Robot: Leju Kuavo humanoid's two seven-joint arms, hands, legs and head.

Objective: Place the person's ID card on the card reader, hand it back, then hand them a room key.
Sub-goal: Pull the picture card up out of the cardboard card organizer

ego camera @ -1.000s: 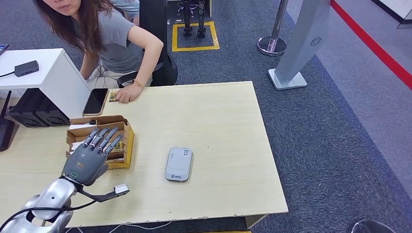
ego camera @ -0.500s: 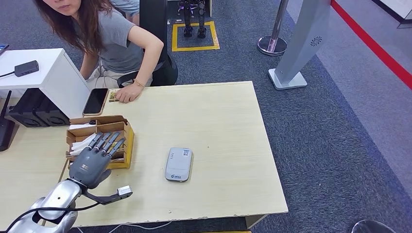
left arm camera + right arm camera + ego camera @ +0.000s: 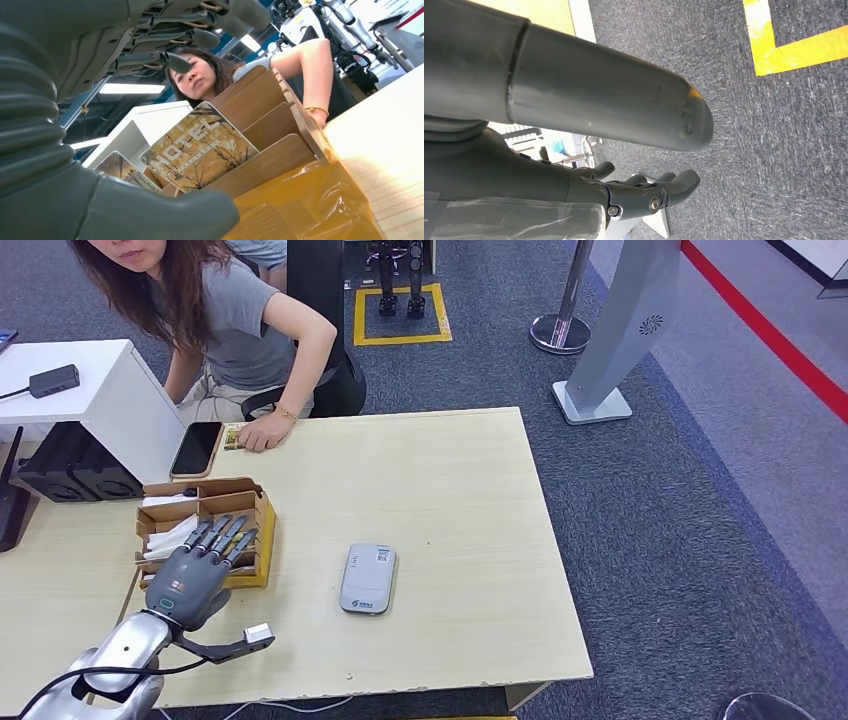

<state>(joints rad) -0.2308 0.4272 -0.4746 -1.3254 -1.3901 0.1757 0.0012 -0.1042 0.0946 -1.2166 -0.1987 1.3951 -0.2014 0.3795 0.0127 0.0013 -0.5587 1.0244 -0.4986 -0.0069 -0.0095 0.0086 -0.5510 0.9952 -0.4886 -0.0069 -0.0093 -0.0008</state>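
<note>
My left hand [image 3: 195, 575] hovers over the near end of a cardboard key-card box [image 3: 262, 540], its fingers [image 3: 226, 536] spread above the slots and holding nothing. In the left wrist view the fingers [image 3: 170, 35] and thumb [image 3: 150, 215] stand apart around a patterned HOTEL key card [image 3: 200, 147] upright in the box [image 3: 270, 160], without touching it. The grey card reader [image 3: 368, 578] lies bare at the table's middle. A person's hand [image 3: 265, 433] rests on a small card [image 3: 233, 438] at the far edge. My right hand [image 3: 574, 185] hangs over the carpet, holding nothing.
A phone [image 3: 196, 448] lies beside the person's hand. A white cabinet [image 3: 100, 400] and black boxes [image 3: 65, 470] stand at the far left. A second patterned card [image 3: 117, 167] sits in the box. A grey stand [image 3: 620, 330] and a post base [image 3: 558, 333] are on the carpet beyond the table.
My left hand has shifted slightly right and towards me, its fingers lower over the box. The person and the card reader have not moved.
</note>
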